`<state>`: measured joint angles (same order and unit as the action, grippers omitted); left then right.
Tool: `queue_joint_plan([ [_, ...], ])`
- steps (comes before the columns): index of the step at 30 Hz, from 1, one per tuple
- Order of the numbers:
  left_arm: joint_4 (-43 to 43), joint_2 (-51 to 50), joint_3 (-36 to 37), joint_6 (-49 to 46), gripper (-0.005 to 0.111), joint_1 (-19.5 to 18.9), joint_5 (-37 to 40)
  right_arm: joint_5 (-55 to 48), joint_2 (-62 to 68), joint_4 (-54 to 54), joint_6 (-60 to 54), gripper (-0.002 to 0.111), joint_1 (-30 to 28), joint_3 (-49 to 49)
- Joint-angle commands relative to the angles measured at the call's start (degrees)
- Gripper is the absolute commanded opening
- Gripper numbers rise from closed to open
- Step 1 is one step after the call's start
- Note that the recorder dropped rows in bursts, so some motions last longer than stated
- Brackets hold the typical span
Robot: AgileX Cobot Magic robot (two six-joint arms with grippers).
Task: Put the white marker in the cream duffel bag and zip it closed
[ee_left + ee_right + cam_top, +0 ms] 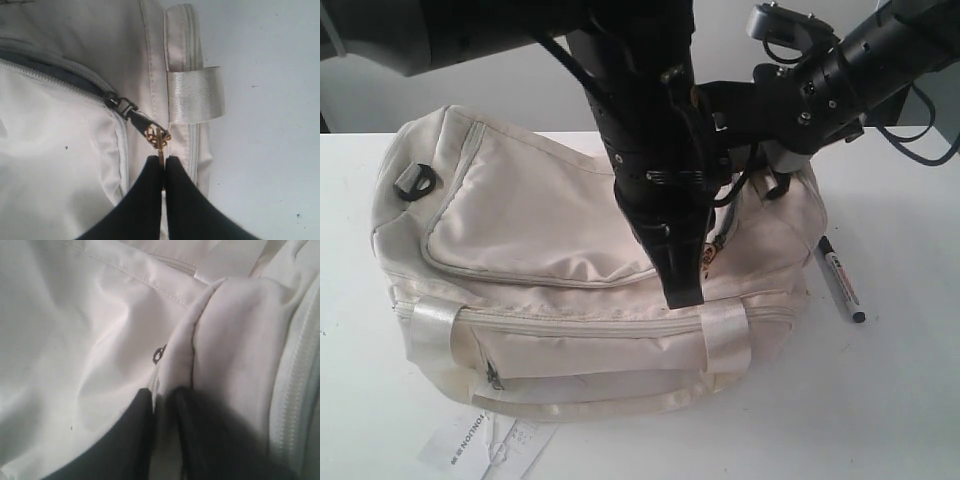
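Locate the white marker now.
In the exterior view, the white marker lies on the table at the right, just beside the right end of the cream duffel bag, not inside it.

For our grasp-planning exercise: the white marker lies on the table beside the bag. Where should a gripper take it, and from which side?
Probably best: grip the white marker at mid-barrel, coming down from above, jaws across its narrow width. It lies flat on the table, and its capped end sits close to the cream duffel bag.
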<state>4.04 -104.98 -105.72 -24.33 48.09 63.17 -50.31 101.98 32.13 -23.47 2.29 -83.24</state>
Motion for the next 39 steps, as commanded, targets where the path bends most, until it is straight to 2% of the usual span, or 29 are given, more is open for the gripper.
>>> queue_joint_plan([
  [1,-1.9,1.0,0.0,0.4,0.0,0.6,2.9,1.3,-0.6,-1.1,1.6,0.041,-0.1,-0.1],
  [3,-1.9,1.0,0.0,0.4,0.0,0.6,2.8,0.5,-2.0,-1.1,1.7,0.046,-0.1,-0.1],
  [14,-1.9,1.0,0.0,0.5,0.0,0.6,2.2,-13.2,-9.0,-0.9,4.2,0.046,0.7,0.2],
  [18,-2.2,1.0,0.0,0.5,0.0,0.6,1.2,-13.6,-8.5,-0.8,4.8,0.046,1.6,1.9],
  [24,-2.2,1.0,0.0,0.5,0.0,0.6,0.3,-8.2,-7.4,-1.3,4.8,0.046,4.0,4.7],
  [32,-2.2,1.0,0.0,0.5,0.0,0.6,0.2,-6.7,-4.4,-1.5,4.8,0.046,4.0,4.7],
  [35,-2.2,1.0,0.0,0.5,0.0,0.6,-0.2,-5.6,-3.4,-1.5,4.8,0.037,4.0,4.7],
  [39,-2.2,1.0,0.0,0.5,0.0,0.6,-0.2,-5.5,-2.9,-1.5,4.0,0.01,4.0,4.7],
])
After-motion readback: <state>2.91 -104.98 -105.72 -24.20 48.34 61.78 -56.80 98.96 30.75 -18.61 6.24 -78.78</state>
